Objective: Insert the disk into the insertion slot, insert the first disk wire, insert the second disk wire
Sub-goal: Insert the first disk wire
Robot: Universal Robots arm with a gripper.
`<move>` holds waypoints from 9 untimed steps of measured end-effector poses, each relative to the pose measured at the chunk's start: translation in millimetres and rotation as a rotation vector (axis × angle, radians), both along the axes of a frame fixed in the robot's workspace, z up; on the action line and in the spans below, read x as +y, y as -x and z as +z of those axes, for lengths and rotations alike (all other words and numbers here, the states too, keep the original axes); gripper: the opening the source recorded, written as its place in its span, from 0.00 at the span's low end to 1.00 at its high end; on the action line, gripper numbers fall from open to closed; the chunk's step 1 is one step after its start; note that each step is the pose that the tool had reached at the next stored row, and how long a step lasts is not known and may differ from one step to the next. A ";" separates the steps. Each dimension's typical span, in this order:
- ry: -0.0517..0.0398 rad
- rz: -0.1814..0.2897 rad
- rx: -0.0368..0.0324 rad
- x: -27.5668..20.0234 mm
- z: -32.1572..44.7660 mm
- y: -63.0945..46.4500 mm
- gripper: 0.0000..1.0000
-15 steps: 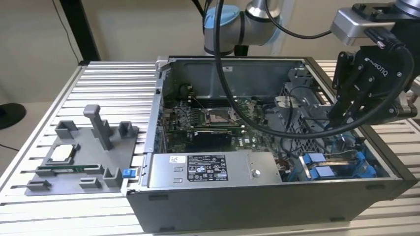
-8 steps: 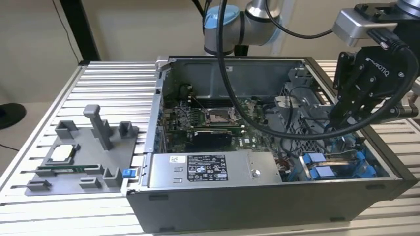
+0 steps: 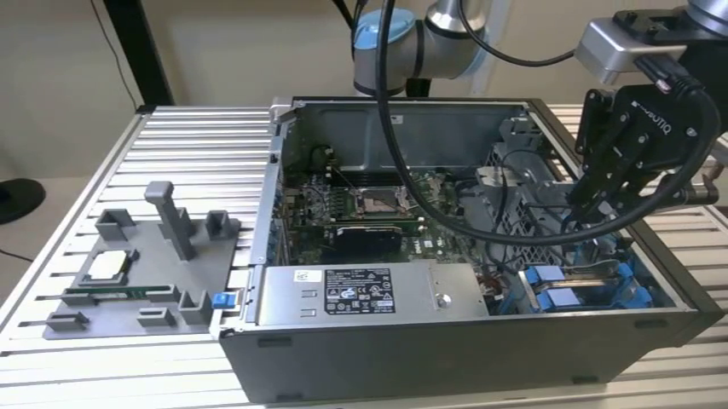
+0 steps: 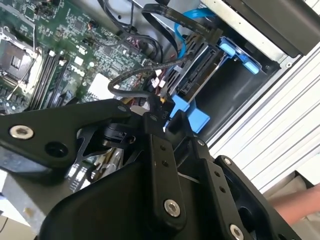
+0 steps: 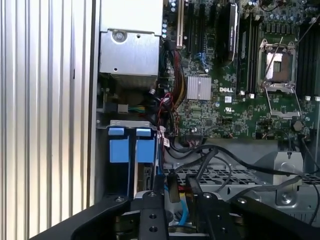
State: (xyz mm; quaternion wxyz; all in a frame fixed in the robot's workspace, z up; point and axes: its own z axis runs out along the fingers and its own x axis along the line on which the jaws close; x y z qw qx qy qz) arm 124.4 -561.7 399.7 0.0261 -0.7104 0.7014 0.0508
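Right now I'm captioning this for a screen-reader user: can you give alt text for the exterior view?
A black gripper hangs over the blue-railed insertion slot at the exterior view's right end of an open computer case on a slatted table.

Black hand (image 5: 180, 186); insertion slot (image 3: 563, 298) rails bright blue; motherboard (image 5: 225, 100) green.

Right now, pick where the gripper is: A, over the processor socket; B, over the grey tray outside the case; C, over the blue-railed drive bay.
C: in the exterior view the gripper hangs just above the blue-railed insertion slot.
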 end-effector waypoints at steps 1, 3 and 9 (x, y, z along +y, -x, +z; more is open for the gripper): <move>-0.0012 0.000 0.0000 0.0 0.0 0.0 1.00; -0.0020 0.000 0.0000 -0.3 -0.1 -0.1 1.00; -0.0021 0.000 0.0000 -3.3 -0.2 -0.2 1.00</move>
